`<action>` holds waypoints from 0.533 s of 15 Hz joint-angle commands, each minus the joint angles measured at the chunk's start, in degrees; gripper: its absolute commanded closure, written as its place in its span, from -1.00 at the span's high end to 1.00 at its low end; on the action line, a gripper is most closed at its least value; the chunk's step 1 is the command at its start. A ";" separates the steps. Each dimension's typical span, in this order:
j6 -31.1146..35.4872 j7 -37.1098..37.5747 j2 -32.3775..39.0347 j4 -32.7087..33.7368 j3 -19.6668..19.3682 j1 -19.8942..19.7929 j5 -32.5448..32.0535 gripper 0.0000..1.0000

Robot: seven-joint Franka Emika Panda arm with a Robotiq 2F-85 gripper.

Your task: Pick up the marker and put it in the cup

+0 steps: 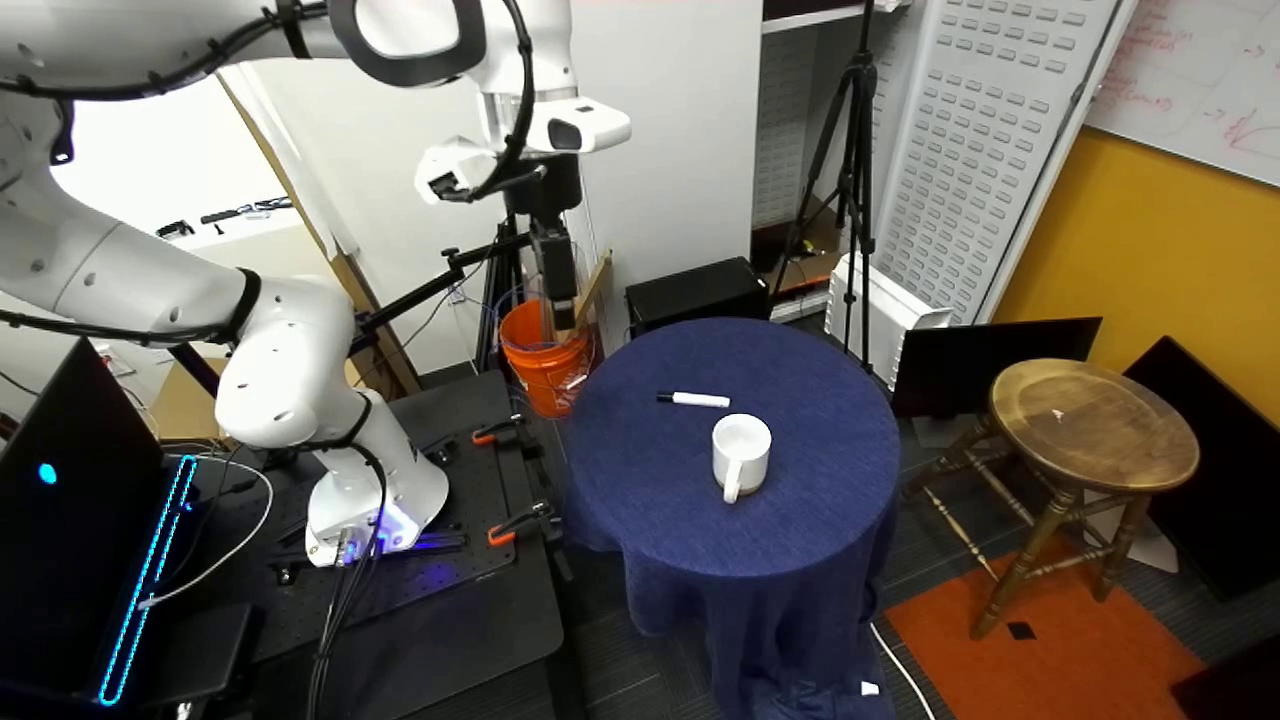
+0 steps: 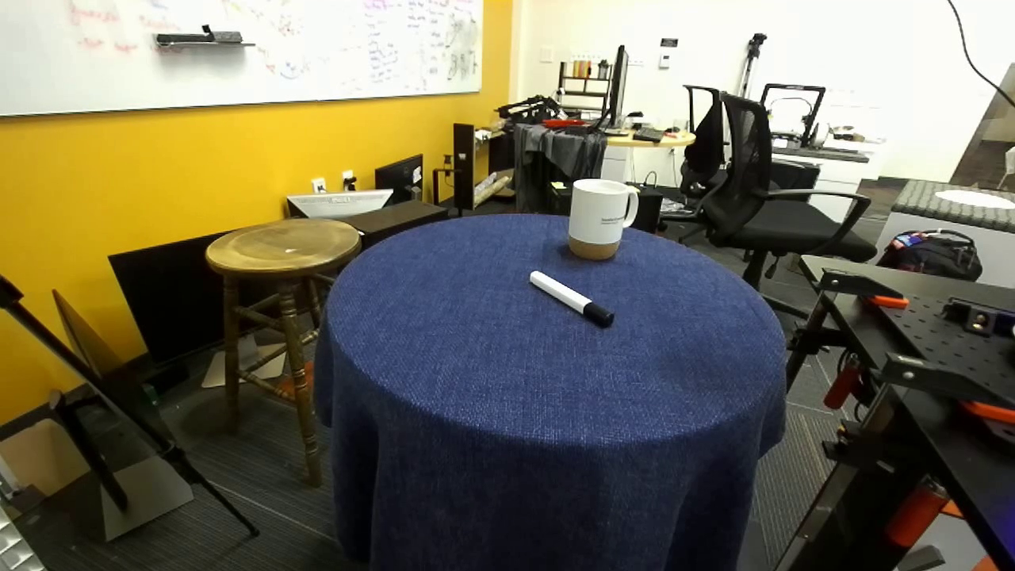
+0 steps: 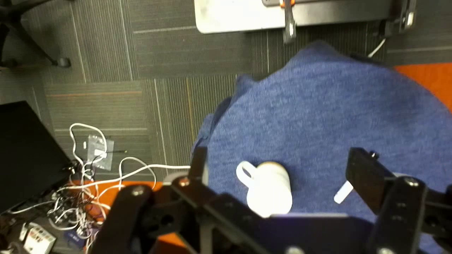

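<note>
The tool (image 3: 278,164) hangs above the level of the round, blue-draped surface (image 1: 650,500), its fingers (image 3: 363,169) spread wide. In an exterior view it shows past the surface's upper left edge, in front of an orange bucket (image 1: 540,360); whether it is over that edge or outside it, I cannot tell. Seen from the wrist, the white cup (image 3: 270,192) appears between the fingers, and one finger hides part of the marker (image 3: 342,193).

The marker lies flat near the middle of the surface, its black cap (image 1: 664,397) toward the left edge in an exterior view. The cup stands upright near the marker, apart from it, its handle (image 1: 732,480) pointing at the lower edge.

Close to the left edge is a black bench (image 1: 480,620) bearing the robot's base (image 1: 385,505), with clamps (image 1: 503,533) along its border. Well beyond the right edge stands a wooden stool (image 1: 1095,425), seen in both exterior views. Behind the upper edge are a black box (image 1: 695,297) and a tripod (image 1: 860,78). In an exterior view an office chair (image 2: 781,234) stands past the far right edge.
</note>
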 commanded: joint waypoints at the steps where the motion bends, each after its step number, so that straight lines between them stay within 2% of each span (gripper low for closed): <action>1: 13.25 10.78 5.27 0.09 2.92 0.73 -1.15 1.00; 5: 20.53 18.99 10.02 0.72 6.63 0.18 -3.09 1.00; 8: 23.25 19.49 11.79 0.04 7.02 2.04 0.01 1.00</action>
